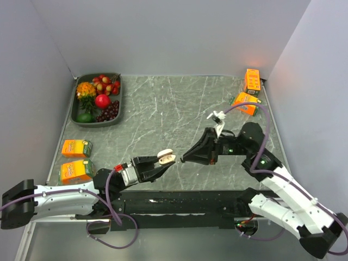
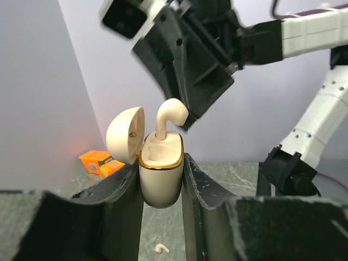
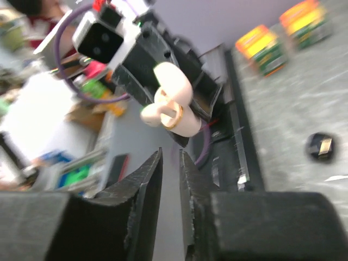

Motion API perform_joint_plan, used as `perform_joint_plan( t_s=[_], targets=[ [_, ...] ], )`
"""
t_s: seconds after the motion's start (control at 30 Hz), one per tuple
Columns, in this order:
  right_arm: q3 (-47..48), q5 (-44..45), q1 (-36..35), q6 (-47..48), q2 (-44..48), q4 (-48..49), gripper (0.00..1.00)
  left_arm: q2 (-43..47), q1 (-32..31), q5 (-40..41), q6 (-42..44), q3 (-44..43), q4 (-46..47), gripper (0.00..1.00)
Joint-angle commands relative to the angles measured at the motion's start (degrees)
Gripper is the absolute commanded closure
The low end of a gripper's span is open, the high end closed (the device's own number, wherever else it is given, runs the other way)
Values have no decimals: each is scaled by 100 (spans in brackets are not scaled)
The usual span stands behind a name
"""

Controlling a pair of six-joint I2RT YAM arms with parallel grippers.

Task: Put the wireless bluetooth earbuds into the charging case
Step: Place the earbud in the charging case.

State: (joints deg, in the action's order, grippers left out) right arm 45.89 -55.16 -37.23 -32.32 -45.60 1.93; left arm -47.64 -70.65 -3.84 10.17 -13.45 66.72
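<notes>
At table centre, my left gripper (image 1: 165, 159) clamps the case (image 2: 161, 174) upright, lid open, to receive the half-seated earbud (image 2: 171, 112); right gripper (image 3: 171, 154), at its three o'clock, stands slightly parted, empty.

Grey stone-look surface (image 1: 174, 109) with thin white lines. Plain pale back wall (image 1: 174, 38) behind the surface, plain pale left wall (image 1: 27, 81) and right wall (image 1: 315, 81) at its sides. Soft, even light over the surface. Small orange glow (image 1: 254, 64) low on the back wall, above the surface's far right corner.
</notes>
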Motion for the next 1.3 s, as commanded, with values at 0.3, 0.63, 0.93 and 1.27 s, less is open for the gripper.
perform_joint_plan(
  t_s=[0.3,0.63,0.93,1.27],
  targets=[
    [799,2394,-196,954,211,-1643,100,-606,-28,375,-788,62,1008,99],
    [878,2625,-372,1113,192,-1855,100,-1080,16,603,-1597,159,1844,99],
    [992,2632,-689,1263,157,-2065,100,-1117,25,778,-1527,176,1941,99],
    [1027,2633,-970,1368,17,-2206,100,-756,43,1227,-1176,256,1748,99]
  ],
)
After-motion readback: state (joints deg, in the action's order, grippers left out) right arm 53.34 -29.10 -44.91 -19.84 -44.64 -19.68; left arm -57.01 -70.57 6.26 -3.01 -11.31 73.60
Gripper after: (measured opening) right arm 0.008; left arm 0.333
